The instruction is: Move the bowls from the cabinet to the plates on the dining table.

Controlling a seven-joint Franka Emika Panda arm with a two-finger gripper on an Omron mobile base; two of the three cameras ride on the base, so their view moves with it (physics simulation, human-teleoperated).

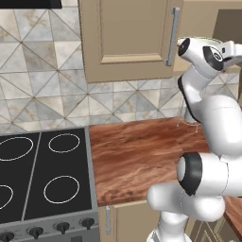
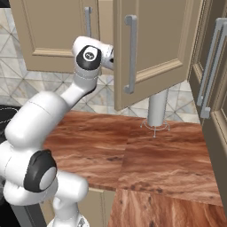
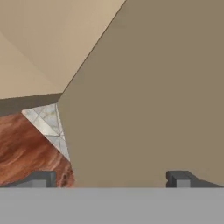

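The tan cabinet (image 1: 124, 38) hangs on the wall above the counter, and its left door is shut. In the right base view its other door (image 2: 153, 48) stands swung out towards me. My arm reaches up, and its hand goes behind that open door. In the hand view my gripper (image 3: 109, 179) is open with nothing between its fingertips (image 3: 178, 178), close to plain beige cabinet panels. The bowls are hidden. The plates and the dining table are out of view.
A black stove (image 1: 40, 175) sits left of the reddish wood counter (image 1: 142, 151). A silver post (image 2: 156, 108) stands on the counter below the open door. Tall cabinet doors (image 2: 215, 66) with long bar handles close off the right. Patterned tile (image 1: 42, 85) covers the wall.
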